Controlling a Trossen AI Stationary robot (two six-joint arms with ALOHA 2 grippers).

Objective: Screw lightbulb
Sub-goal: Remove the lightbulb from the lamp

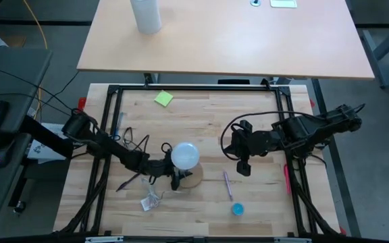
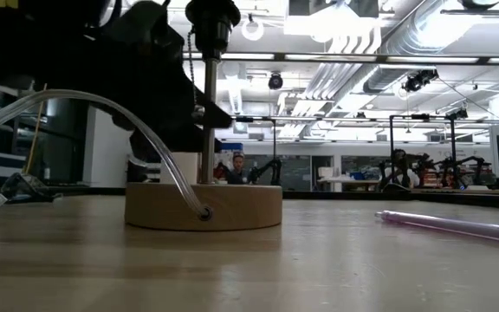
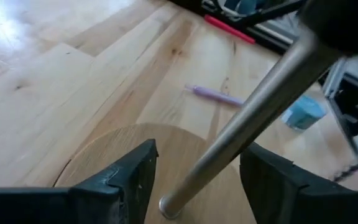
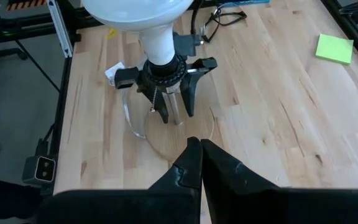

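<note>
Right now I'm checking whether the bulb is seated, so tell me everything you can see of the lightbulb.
The lightbulb is white and frosted: a round globe narrowing to a neck. It stands upright, base down in the black socket atop a metal post over the round wooden base. The left pincer sits open around the post below, not touching the bulb.

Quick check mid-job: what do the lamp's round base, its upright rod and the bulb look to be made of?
Round base: light wood, matte, faint grain showing. Upright rod: looks like brushed metal, with a silvery sheen along it. Lightbulb: smooth frosted white; glass or plastic cannot be told.
</note>
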